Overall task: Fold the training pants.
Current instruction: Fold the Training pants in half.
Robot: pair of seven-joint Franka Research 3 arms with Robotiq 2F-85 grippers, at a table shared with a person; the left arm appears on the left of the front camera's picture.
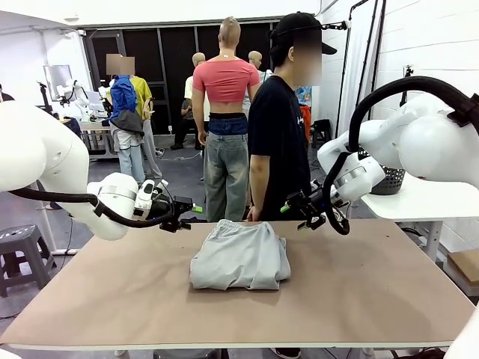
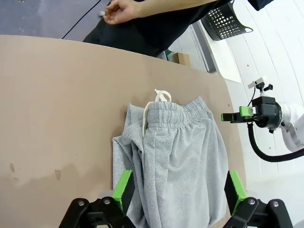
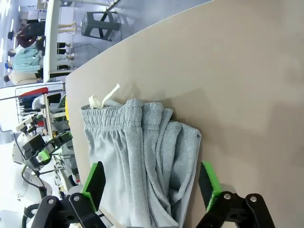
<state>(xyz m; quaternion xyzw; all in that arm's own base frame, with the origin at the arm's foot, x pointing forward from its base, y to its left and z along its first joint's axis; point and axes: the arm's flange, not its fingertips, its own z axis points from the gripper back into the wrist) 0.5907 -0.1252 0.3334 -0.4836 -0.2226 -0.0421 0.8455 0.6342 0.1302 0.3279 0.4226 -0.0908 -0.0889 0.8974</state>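
Observation:
The light grey training pants (image 1: 239, 256) lie folded in a compact stack on the middle of the brown table (image 1: 359, 292), waistband toward the far edge. From the left wrist their gathered waistband and white drawstring (image 2: 159, 97) show on the training pants (image 2: 175, 152). The right wrist view also takes in the training pants (image 3: 137, 161). My left gripper (image 1: 196, 209) hovers open just left of the far end of the pants, and its green pads (image 2: 124, 189) stand wide apart above the cloth. To the right of the pants, my right gripper (image 1: 287, 209) hangs open and empty, with its pads (image 3: 95, 183) also spread.
A person in a black T-shirt (image 1: 275, 138) stands at the far table edge behind the pants, one hand (image 2: 121, 10) near the edge. A white side table with a dark perforated basket (image 1: 389, 181) stands at the right. Bare tabletop surrounds the pants.

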